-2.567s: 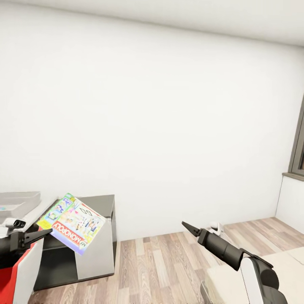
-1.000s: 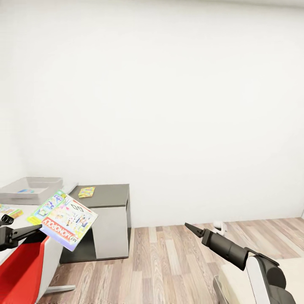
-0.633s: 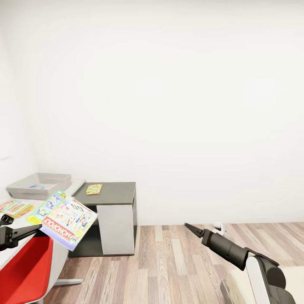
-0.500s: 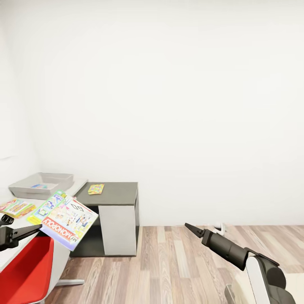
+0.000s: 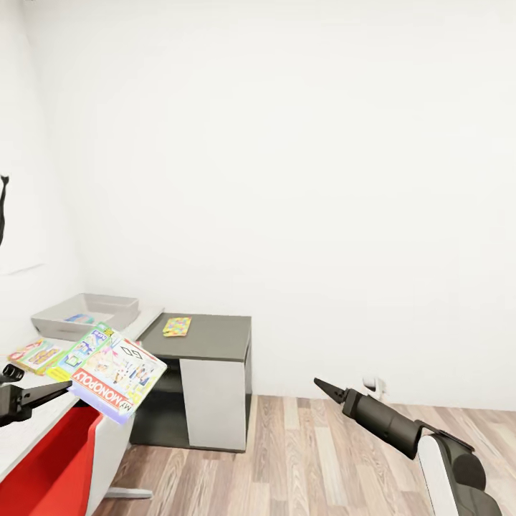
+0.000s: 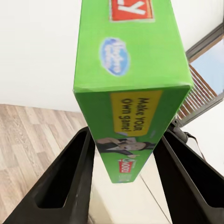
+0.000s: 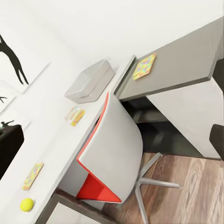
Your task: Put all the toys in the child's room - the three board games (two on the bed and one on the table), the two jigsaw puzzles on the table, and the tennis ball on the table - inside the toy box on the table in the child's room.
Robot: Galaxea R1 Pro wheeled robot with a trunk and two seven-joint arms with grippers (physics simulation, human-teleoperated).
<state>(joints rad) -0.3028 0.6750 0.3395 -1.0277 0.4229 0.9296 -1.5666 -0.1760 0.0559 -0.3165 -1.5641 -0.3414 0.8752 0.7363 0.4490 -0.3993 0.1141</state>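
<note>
My left gripper [image 5: 50, 390] is shut on a green-white board game [image 5: 107, 373] with a red Monopoly band, held tilted above the table's near end. In the left wrist view the box's green edge [image 6: 133, 93] sits between the two fingers [image 6: 70, 179]. The grey toy box [image 5: 86, 313] stands at the back of the pale table [image 5: 32, 423], with a blue flat item in it. An orange-yellow board game [image 5: 36, 353] lies on the table. One jigsaw puzzle [image 5: 177, 327] lies on the dark cabinet top. My right gripper [image 5: 320, 385] hangs open over the floor. The right wrist view shows the toy box [image 7: 91, 81], another jigsaw puzzle [image 7: 32, 175] and the tennis ball [image 7: 27, 204].
A red and white swivel chair [image 5: 68, 459] stands against the table below my left gripper. The dark grey cabinet [image 5: 204, 387] with a white door joins the table's right end. Wooden floor [image 5: 315, 459] lies open to the right. A white wall runs behind.
The camera has turned left: table, cabinet and toy box have slid rightward into view and the bed has dropped out at the lower right. Both arms keep their pose, the game still held.
</note>
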